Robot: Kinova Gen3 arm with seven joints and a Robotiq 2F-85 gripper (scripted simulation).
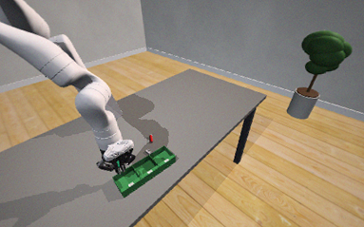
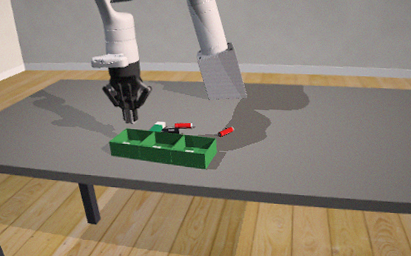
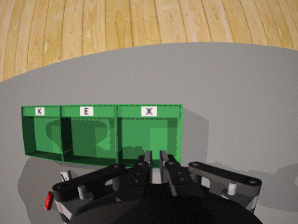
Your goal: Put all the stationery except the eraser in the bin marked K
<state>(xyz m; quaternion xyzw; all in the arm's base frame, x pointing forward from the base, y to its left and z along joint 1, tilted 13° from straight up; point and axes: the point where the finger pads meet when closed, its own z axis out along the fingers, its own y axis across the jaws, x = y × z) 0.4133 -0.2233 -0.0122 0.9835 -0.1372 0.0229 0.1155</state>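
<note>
Gripper (image 3: 154,160) fills lower frame, fingers nearly together, nothing visible between them. Just beyond fingertips: green three-compartment bin (image 3: 101,137), long side facing gripper, small white labels along far rim, lettered K, E and X. Small red object (image 3: 49,200) peeks beside gripper's left edge. Grey table (image 3: 233,90) beyond bin, then wooden floor (image 3: 147,3).
</note>
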